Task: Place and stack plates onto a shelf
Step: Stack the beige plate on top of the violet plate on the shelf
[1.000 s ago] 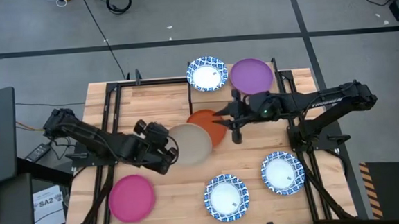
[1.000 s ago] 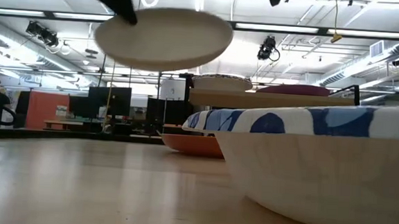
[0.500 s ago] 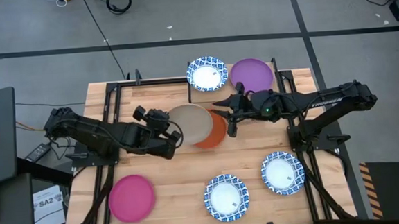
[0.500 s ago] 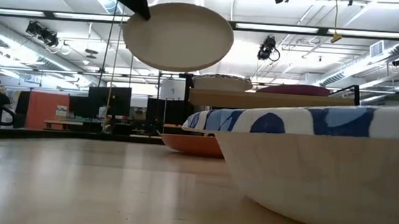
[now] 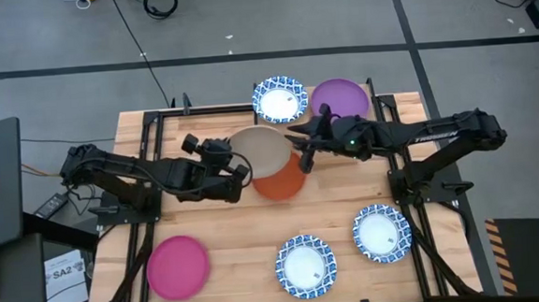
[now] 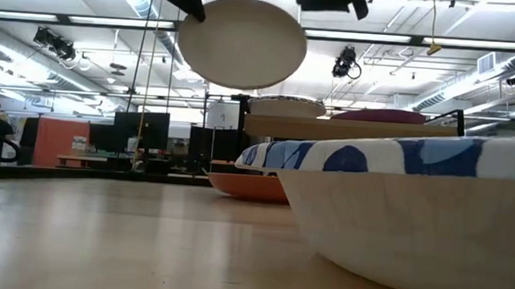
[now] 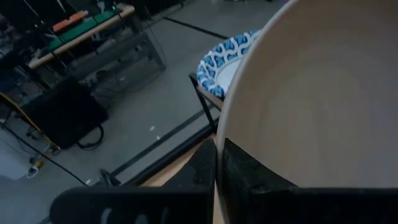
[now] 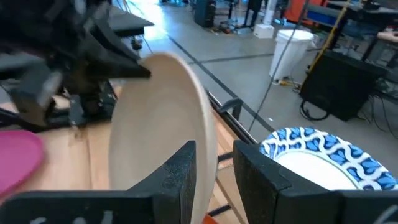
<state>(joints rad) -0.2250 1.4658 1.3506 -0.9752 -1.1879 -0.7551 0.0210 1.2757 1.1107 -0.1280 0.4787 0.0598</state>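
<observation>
My left gripper (image 5: 241,171) is shut on a beige plate (image 5: 262,149) and holds it in the air over an orange plate (image 5: 285,181) that lies on the table. In the low view the beige plate (image 6: 241,43) shows tilted. My right gripper (image 8: 214,155) is open, with its fingers on either side of the beige plate's opposite rim (image 8: 210,146). Behind them stands the shelf (image 5: 306,118), with a blue-rimmed plate (image 5: 279,100) and a purple plate (image 5: 339,100) lying on it. My left gripper pinches the beige plate's rim (image 7: 219,152) between its two fingers, one on each face. The fingers come about level from the table's left. The plate is lifted clear and tipped steeply. My right gripper straddles the far rim; whether it touches the plate I cannot tell.
A pink plate (image 5: 177,266) lies near the front left. Two blue-rimmed plates (image 5: 305,266) (image 5: 381,233) lie at the front right, and one of them fills the low view's foreground (image 6: 415,208). Black frame rails run along both sides of the table.
My left gripper has carried the beige plate toward the far edge and the shelf, and has tipped it more steeply on edge. My right gripper has moved toward the far edge too, and its fingers now stand on either side of the rim.
</observation>
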